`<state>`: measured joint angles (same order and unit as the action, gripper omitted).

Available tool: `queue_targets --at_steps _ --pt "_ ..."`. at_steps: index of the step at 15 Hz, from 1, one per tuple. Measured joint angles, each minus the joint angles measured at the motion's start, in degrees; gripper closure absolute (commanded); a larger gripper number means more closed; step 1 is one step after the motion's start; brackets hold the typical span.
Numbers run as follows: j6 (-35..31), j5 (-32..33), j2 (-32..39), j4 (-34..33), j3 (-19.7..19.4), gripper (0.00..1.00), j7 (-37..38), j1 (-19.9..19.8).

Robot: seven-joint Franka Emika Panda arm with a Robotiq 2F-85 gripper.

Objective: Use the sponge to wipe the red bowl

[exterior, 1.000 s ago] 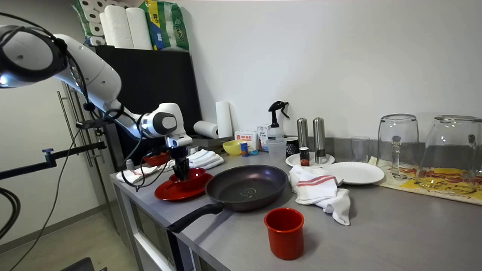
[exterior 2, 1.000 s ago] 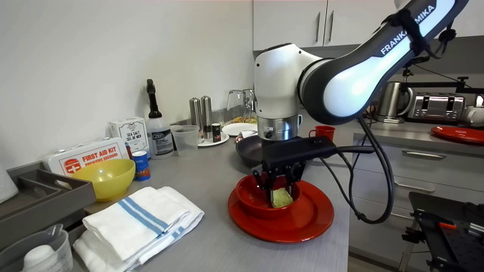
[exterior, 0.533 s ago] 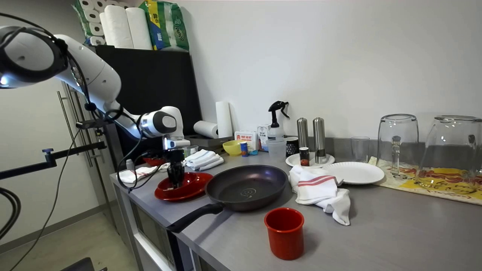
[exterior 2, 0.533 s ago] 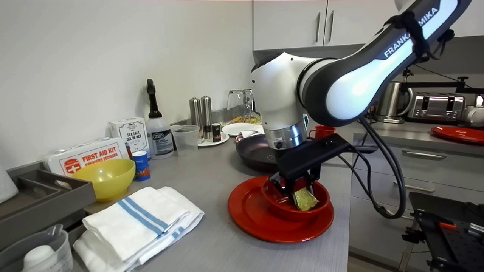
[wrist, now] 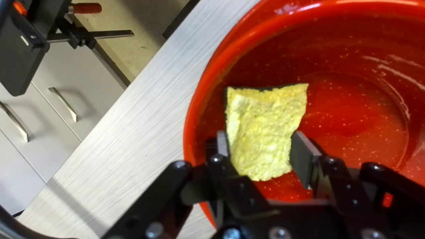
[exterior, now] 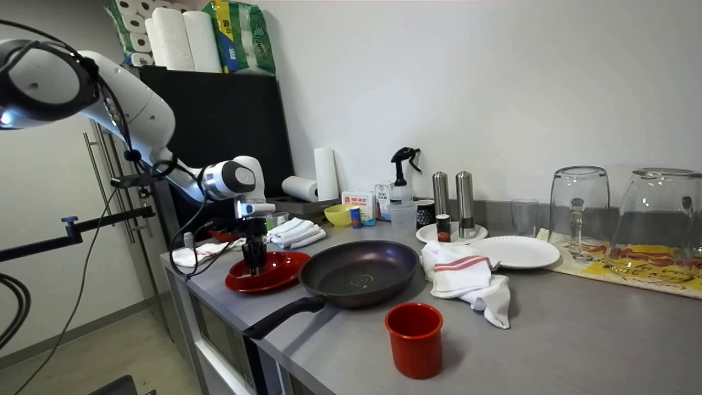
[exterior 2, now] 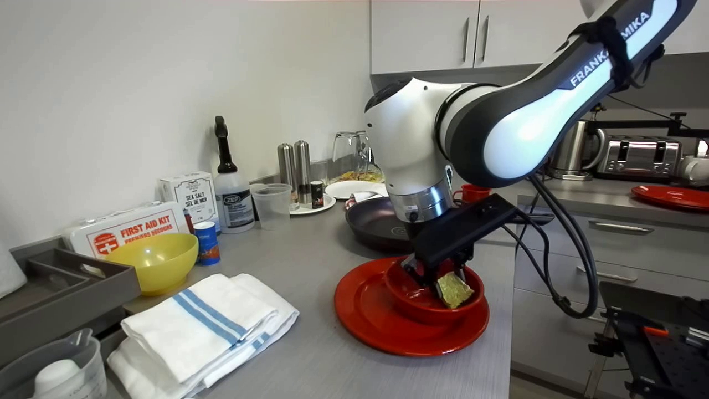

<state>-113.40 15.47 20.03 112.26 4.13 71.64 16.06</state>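
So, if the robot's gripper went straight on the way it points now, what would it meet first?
Most likely the inside of the red bowl: the gripper points down into it, holding the sponge, so the sponge would press there first. Depth is hard to judge; it may already be touching.

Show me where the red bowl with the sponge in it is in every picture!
In an exterior view: the red bowl is left of the middle, below halfway down, left of the frying pan.
In an exterior view: the red bowl is right of the middle, low down.
In the wrist view: the red bowl fills most of the right side.
Shared landmark: the gripper, down in that bowl.
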Motion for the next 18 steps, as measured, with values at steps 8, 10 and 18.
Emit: queue_targets --at_steps 8,10,18 --pt "4.6 4.3 0.1 -1.9 0.5 0.77 0.0 1.3" --pt "5.2 5.1 0.1 -2.3 0.7 0.77 0.0 1.5" --pt "8.0 7.1 0.6 -2.8 0.9 0.77 0.0 2.1"
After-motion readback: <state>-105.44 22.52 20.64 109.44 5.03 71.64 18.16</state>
